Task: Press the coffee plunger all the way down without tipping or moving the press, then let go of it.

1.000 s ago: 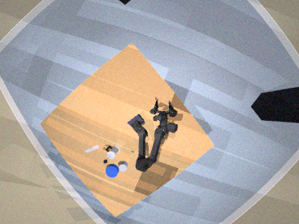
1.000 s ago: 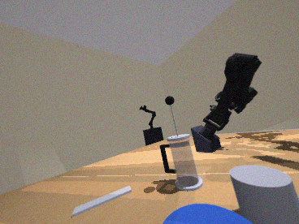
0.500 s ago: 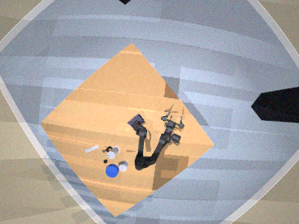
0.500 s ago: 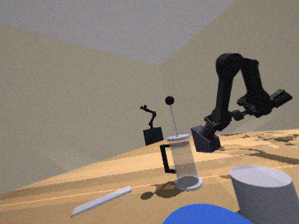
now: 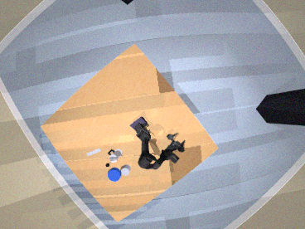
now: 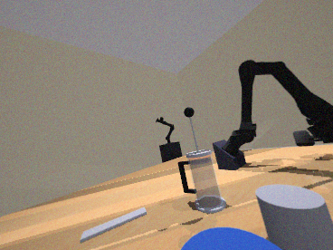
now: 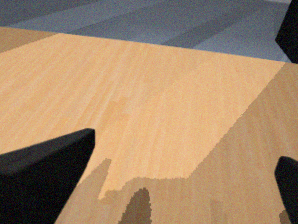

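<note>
The coffee press is a clear glass cylinder (image 5: pixel 113 158) (image 6: pixel 205 181) with a black side handle (image 6: pixel 183 177). It stands upright on the wooden table (image 5: pixel 95 95) (image 6: pixel 54 199) (image 7: pixel 150 100). Its plunger is up: a thin rod (image 6: pixel 194 133) rises well above the rim and ends in a round black knob (image 5: pixel 108 165) (image 6: pixel 189 111). My gripper (image 5: pixel 181 137) (image 7: pixel 184 150) is open with nothing between its fingers. It is far from the press, on the opposite side of the arm in the top view. The wrist view shows bare wood between the fingers; the press is not in that view.
A blue cylinder (image 5: pixel 114 174) (image 6: pixel 231 242) and a grey cylinder (image 5: pixel 125 170) (image 6: pixel 294 213) stand close to the press. A pale flat bar (image 5: pixel 94 152) (image 6: pixel 113 225) lies on its handle side. The arm's dark base (image 5: pixel 138 123) (image 6: pixel 229 156) is beyond the press in the exterior view.
</note>
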Available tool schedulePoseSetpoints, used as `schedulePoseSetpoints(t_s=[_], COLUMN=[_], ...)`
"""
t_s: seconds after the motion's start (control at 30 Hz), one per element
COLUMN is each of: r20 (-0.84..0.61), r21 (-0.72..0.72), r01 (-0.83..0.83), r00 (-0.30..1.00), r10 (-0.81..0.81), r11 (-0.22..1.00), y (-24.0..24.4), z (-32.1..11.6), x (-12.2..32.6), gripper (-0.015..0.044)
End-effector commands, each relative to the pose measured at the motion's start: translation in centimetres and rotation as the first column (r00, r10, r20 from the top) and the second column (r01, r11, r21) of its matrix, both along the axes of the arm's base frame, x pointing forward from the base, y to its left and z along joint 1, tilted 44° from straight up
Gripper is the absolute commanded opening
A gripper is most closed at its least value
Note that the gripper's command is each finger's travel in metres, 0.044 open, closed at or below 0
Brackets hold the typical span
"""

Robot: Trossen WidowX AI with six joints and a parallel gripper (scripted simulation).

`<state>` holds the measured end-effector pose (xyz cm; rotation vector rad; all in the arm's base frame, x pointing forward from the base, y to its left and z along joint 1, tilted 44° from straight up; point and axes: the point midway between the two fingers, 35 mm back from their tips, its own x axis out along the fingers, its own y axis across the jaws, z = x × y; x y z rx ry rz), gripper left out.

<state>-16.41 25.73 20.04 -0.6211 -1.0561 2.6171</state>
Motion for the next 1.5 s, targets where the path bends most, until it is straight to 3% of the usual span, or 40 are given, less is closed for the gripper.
schedulePoseSetpoints(t_s=[0.0,0.17,0.27,0.5,0.77,1.17,1.47], r20=[-0.009,-0.032,-0.042,-0.070,-0.099,-0.125,-0.164], r21=[-0.036,-0.073,0.001,-0.169,-0.357,-0.619,-0.793], r01=[0.192,0.422,0.522,0.737,0.873,0.772,0.528], r00=[0.981,0.905,0.852,0.653,0.318,-0.275,-0.665], r10=[-0.193,-0.425,-0.522,-0.754,-0.943,-0.953,-0.728], r11=[0.981,0.904,0.853,0.654,0.332,-0.141,-0.305], y=[2.9,5.0,5.6,4.3,-1.0,-14.8,-27.2], z=[1.2,2.8,4.7,4.3,3.9,3.8,4.4], x=[4.8,11.9,15.5,24.9,35.2,45.2,47.0], gripper=[0.0440,0.0440,0.0440,0.0440,0.0440,0.0440,0.0440])
